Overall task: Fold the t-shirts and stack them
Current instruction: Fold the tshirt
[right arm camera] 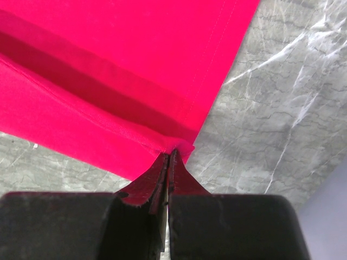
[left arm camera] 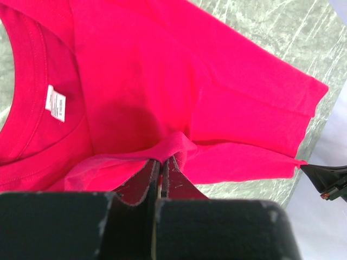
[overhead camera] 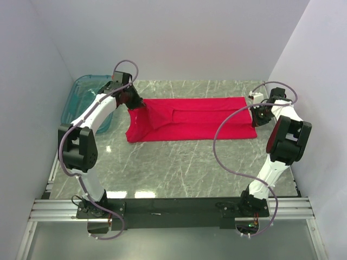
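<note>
Presently: red shirt [overhead camera: 195, 119], partly folded, lying across desk [overhead camera: 179, 168]; left end effector [left arm camera: 161, 165] pinching a fold near collar; right end effector [right arm camera: 168, 158] pinching hem corner; teal tub [overhead camera: 81, 97] at far left.

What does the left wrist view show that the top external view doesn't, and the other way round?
Only the left wrist view: the white neck label inside the collar of the red t-shirt, and, close up, the left gripper shut on a raised pinch of cloth. Only the top external view: the teal tub at the far left, and the shirt's full length laid as a long band. Both: the shirt, the left gripper and the grey marbled table.
</note>
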